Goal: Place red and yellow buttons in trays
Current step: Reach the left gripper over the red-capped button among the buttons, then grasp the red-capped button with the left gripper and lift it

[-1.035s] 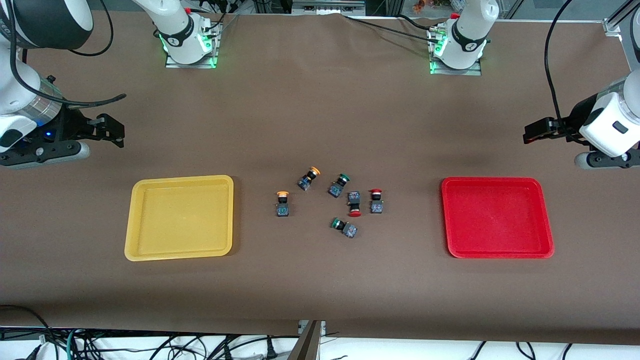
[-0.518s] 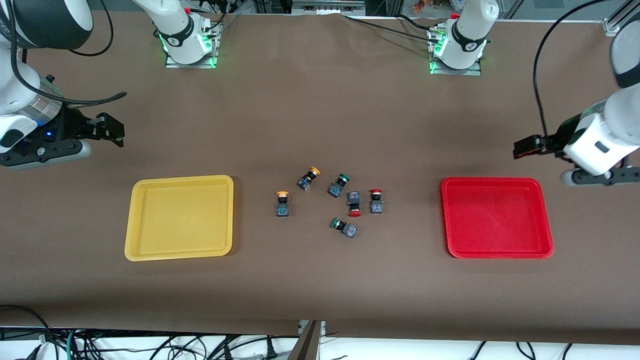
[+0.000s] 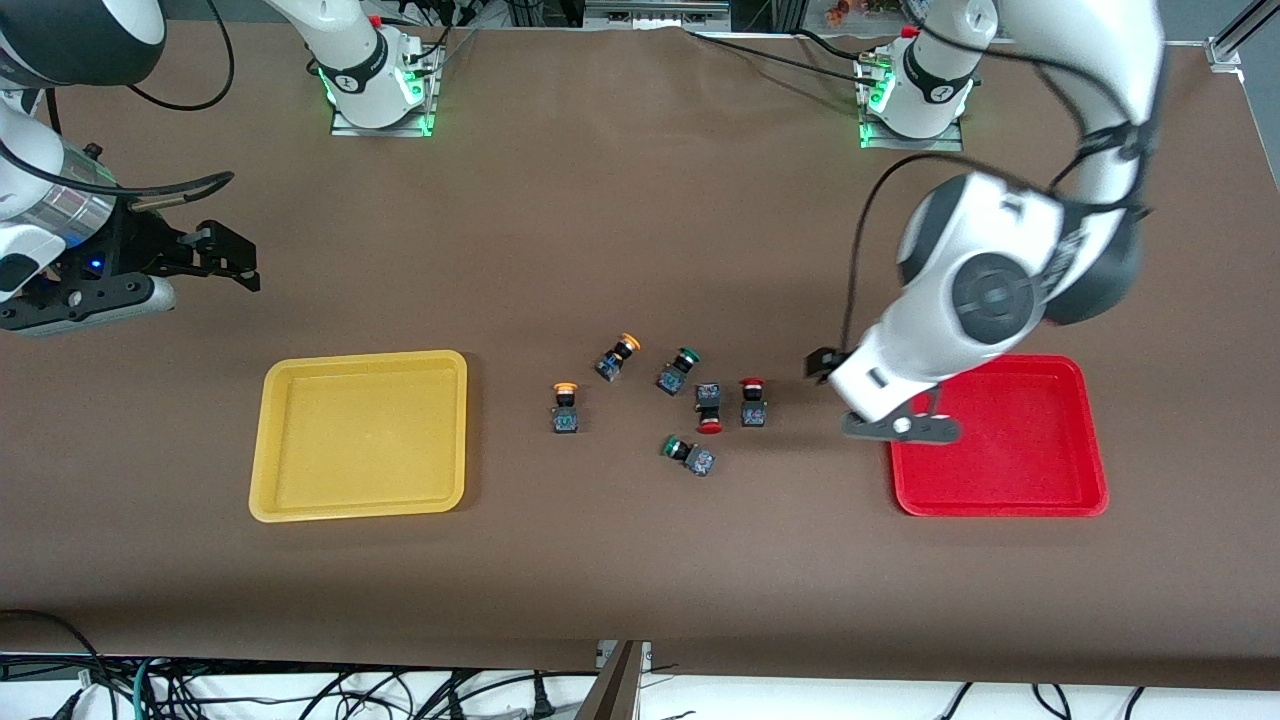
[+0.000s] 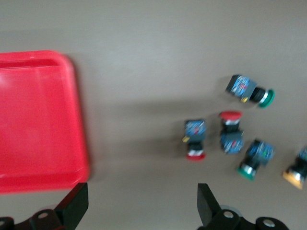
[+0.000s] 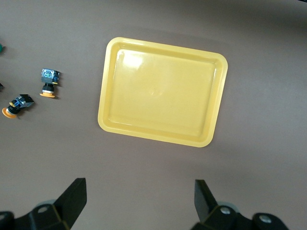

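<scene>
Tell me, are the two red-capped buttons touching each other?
Apart. The left wrist view shows a strip of bare table between one red button and the other red button; the front view agrees.

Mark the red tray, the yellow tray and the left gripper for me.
red tray [image 3: 1040,470]: front view, bare floor.
yellow tray [image 3: 357,435]: front view, middle of floor.
left gripper [image 4: 141,206]: left wrist view, gap between open fingertips.

A brown worktop [image 3: 640,230] carried a yellow tray [image 3: 357,435] toward the right arm's end and a red tray [image 3: 1010,470] toward the left arm's end. Between them lay six small push-button switches: two orange-capped [image 3: 564,408], two red-capped [image 3: 752,402] and two green-capped [image 3: 688,455], loosely clustered.
</scene>
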